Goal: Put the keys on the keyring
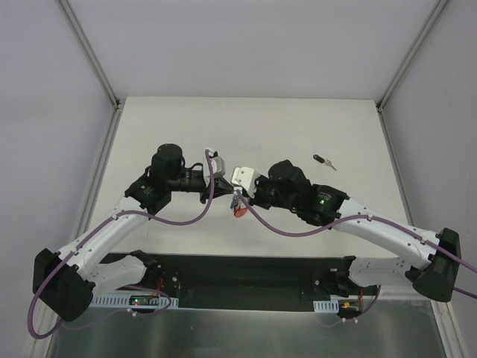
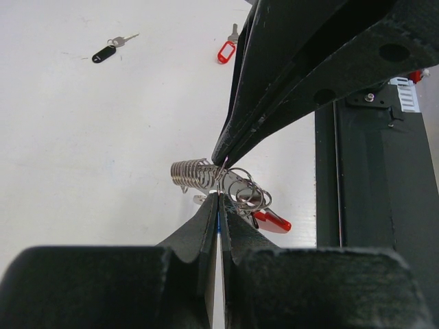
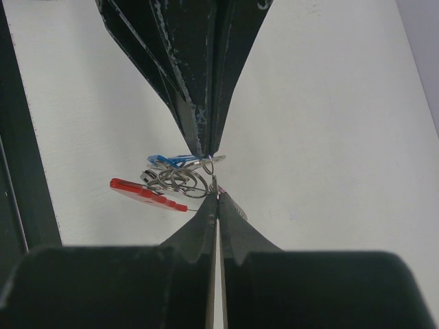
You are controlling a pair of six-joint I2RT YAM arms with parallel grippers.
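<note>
Keyring (image 3: 180, 181): right tool (image 3: 217, 197) clamped on its ring, left tool (image 3: 206, 152) clamped on blue key (image 3: 164, 160) alongside; thread slowly.

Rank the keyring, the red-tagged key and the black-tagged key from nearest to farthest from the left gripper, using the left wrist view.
1. keyring: right at the tips of the left gripper, red band hanging to the right.
2. red-tagged key: far ahead, almost straight on.
3. black-tagged key: about as far ahead but well off to the left, so slightly farther; close to the second.
</note>
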